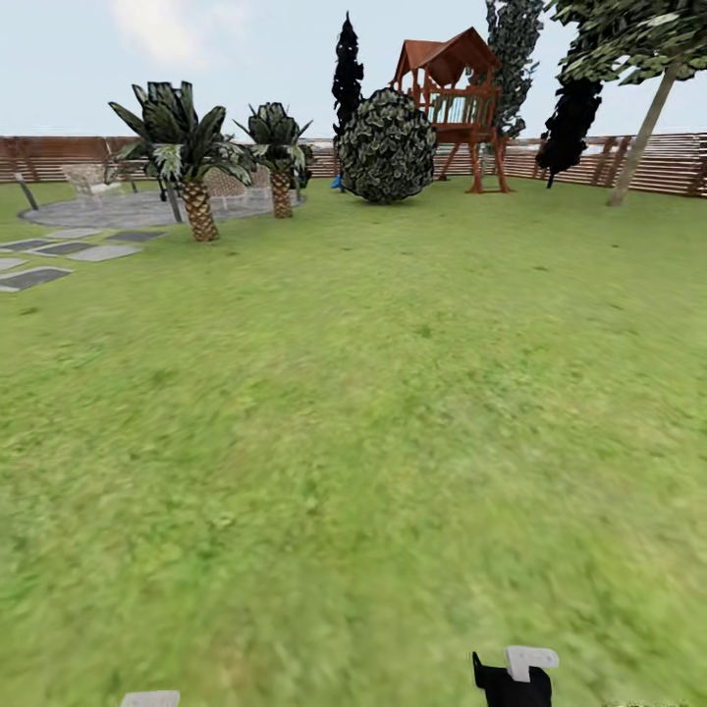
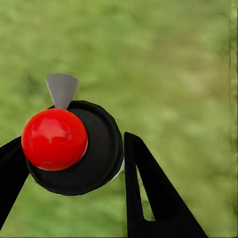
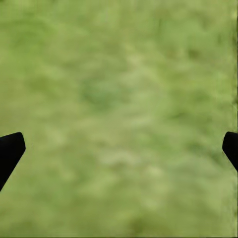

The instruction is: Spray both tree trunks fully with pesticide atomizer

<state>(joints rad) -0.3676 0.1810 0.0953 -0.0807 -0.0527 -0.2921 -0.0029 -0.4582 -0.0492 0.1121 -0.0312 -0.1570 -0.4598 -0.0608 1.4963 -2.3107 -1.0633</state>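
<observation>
My left claw [image 2: 72,163] grips the pesticide atomizer [image 2: 74,146] between its fingers; my right claw [image 3: 119,148] hangs spread wide over grass [image 1: 373,412]. Beyond: palm [image 1: 187,157], round bush [image 1: 387,147], playhouse [image 1: 454,93], fence [image 1: 668,162].

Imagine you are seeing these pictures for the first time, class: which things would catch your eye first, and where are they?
In the left wrist view, a glossy red ball on a black round cap sits between the left gripper's fingers, above blurred grass. In the head view, a red-brown wooden play tower stands at the far fence, with a round dark bush in front and two short palms left of it.
</observation>
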